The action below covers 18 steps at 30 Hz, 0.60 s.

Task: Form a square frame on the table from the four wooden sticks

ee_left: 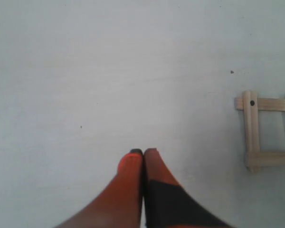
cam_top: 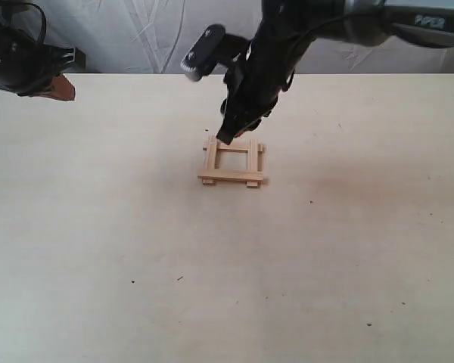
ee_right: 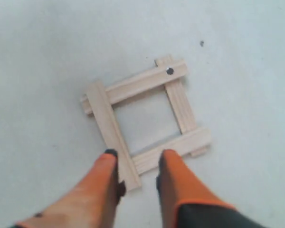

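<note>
Right gripper (ee_right: 138, 155) at one square frame (ee_right: 142, 82) corner

A pale cream table (cam_top: 98, 249) is filling most of the exterior view, its top carrying small dark specks. Beyond the far edge a creased white sheet (cam_top: 136, 34) is hanging as a backdrop — soft, even light is falling across it all.

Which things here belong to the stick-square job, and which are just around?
Job:
- four wooden sticks, laid as a square frame
- table
- right gripper, open over one corner

Just around:
- left gripper, shut, off to the side
- white cloth behind
- dark specks on the table
</note>
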Motion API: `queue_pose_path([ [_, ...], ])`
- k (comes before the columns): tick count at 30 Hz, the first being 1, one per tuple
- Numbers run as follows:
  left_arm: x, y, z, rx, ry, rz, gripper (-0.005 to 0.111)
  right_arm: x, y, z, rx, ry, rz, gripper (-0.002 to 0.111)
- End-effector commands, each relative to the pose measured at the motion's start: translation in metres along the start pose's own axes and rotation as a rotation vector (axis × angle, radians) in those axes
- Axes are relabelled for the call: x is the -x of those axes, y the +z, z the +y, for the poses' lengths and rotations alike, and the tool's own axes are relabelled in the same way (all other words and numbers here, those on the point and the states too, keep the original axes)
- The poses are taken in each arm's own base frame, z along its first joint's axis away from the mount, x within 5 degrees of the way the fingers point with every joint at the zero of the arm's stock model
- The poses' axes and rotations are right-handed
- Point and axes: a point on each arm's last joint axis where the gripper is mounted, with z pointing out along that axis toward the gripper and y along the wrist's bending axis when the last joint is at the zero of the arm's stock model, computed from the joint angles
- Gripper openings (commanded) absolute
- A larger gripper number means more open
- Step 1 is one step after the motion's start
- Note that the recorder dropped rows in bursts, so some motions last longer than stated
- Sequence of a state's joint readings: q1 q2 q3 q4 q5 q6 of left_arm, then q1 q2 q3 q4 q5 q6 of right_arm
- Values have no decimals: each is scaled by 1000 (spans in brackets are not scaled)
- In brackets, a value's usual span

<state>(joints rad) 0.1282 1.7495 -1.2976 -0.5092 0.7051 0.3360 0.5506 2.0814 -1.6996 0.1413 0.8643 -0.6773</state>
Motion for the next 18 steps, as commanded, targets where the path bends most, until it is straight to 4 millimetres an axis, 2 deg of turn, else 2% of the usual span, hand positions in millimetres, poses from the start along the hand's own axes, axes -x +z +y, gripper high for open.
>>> queue_pose_path([
  [1,-17,-2,-18,-47,42,-4,0,-27,-27,-22,77,356,62,1],
  [5,-36,-21,-38,-39,113,-49,0,-67,-41,-40,126,596,156,2],
  [7,-45,-42,-49,-24,180,-112,0,-88,-57,-42,110,698,163,1],
  [9,-54,-65,-57,-12,235,-181,0,-103,-81,-36,71,749,124,-1],
  [13,-82,-118,-64,-4,274,-355,0,-132,-130,-4,-106,758,-26,-1],
  [18,-123,-154,-57,34,265,-600,0,-177,-176,54,-320,752,-272,-1],
])
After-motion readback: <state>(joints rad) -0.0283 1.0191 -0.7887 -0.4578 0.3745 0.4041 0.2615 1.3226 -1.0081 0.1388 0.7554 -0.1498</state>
